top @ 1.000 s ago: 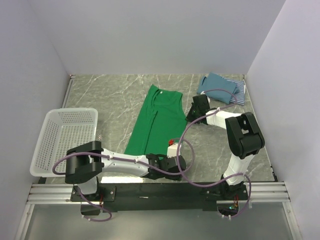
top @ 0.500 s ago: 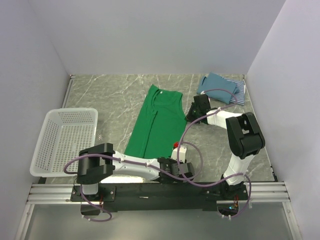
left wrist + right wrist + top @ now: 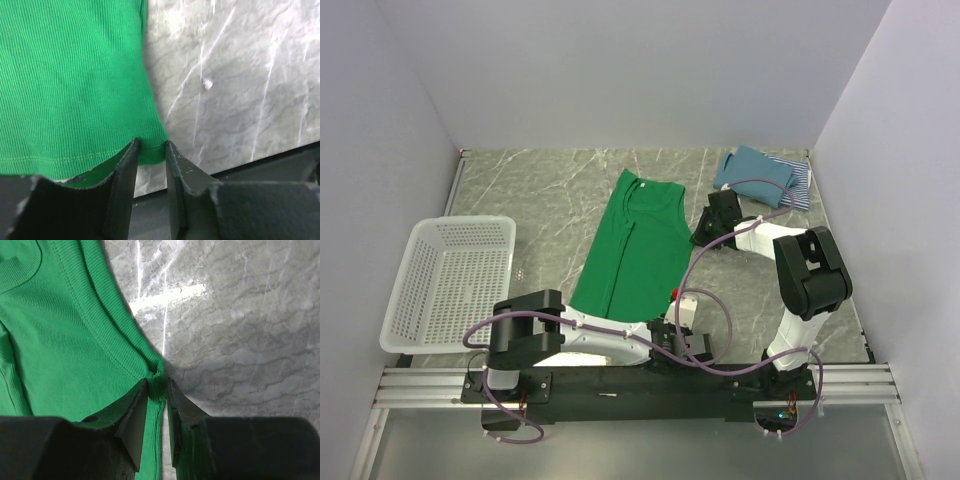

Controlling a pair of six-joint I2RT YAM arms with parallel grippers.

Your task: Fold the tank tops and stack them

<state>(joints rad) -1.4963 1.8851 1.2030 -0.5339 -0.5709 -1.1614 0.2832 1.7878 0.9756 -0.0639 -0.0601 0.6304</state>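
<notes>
The bright green tank top [image 3: 635, 245] lies flat on the marble bench [image 3: 540, 190], neck toward the far wall and hem toward the arms, with one long side already folded over so it forms a narrow strip. The left hand [image 3: 151, 145] sits low at the near right corner of the hem, its two fingers narrowly spread with that corner lying flat between them. The right hand [image 3: 157, 382] is at the right edge just below the armhole, where the ribbed binding puckers up between its fingers. They stand close on either side of the cloth, but I cannot tell whether they are actually clamping it. The teal top [image 3: 752, 168] rests folded on the striped top [image 3: 800, 185] in the far right corner, well apart from the green one, and the white mesh basket [image 3: 450, 280] stands at the left. The green top is a thin, light, limp rib knit that will sag, stretch and slide on the smooth stone. The stitched hem corner and the armhole binding are likely the firmest places to grip, and both ends probably need lifting together so the fold doesn't slip apart.
</notes>
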